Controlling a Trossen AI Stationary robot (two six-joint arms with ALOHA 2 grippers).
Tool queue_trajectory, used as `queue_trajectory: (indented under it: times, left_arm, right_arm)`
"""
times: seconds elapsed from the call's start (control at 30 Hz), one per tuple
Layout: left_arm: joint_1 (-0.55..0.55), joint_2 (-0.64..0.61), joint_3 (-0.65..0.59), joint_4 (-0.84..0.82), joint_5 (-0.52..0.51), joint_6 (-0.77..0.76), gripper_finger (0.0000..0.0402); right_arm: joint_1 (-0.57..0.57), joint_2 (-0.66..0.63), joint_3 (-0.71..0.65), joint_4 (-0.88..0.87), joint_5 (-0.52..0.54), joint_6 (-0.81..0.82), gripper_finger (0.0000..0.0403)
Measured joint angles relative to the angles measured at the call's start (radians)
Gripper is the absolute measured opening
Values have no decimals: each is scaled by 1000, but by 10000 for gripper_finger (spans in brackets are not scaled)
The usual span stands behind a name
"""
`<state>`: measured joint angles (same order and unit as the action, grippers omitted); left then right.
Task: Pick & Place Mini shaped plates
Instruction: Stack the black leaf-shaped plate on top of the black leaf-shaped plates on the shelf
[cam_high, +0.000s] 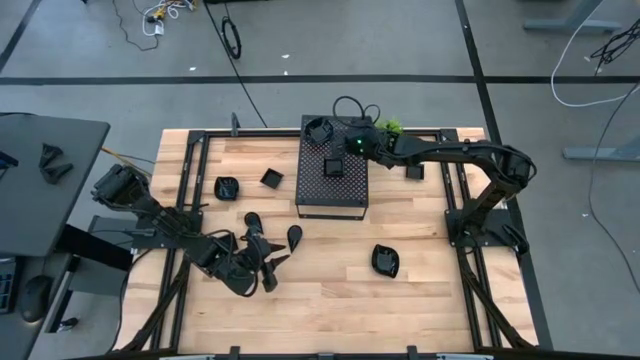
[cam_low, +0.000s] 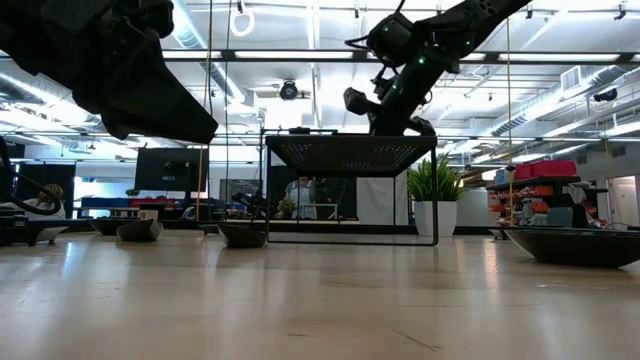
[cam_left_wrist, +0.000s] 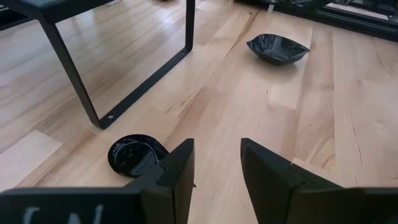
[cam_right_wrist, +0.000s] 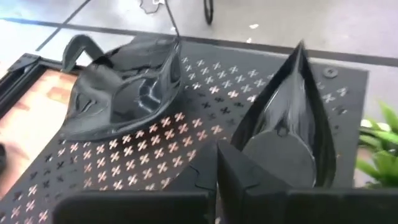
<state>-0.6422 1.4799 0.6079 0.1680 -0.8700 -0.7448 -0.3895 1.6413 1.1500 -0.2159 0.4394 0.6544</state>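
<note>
**We are placing a teardrop plate on top of the perforated box, while the other plates wait on the table.**

Our right gripper (cam_right_wrist: 217, 165) reaches over the far end of the perforated box (cam_high: 335, 200), fingers nearly closed on the edge of a teardrop plate (cam_right_wrist: 292, 124) that sits tilted on the lid beside a stack of plates (cam_right_wrist: 124, 87); a square plate (cam_high: 334, 167) lies mid-lid. We judge this the set-down step: next, the fingers must part and lift clear without dragging the plate. Our left gripper (cam_left_wrist: 214, 180) hovers low over the near-left table, fingers apart and empty, just beside a teardrop plate on the wood (cam_left_wrist: 132, 154). A wavy plate (cam_left_wrist: 278, 48) lies well apart from it.
</note>
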Motion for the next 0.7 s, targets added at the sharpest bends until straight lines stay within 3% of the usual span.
queue_trajectory:
  times: [0.23,0.47,0.7]
  left_arm:
    - [0,0,0,0,-1,-2,135]
    - [0,0,0,0,1,-3,135]
    - [-2,0,0,0,11,-3,135]
  right_arm:
    - [1,0,0,11,24,0,5]
    - [18,-56,0,48,24,-98,12]
    - [108,-156,0,-56,30,-189,5]
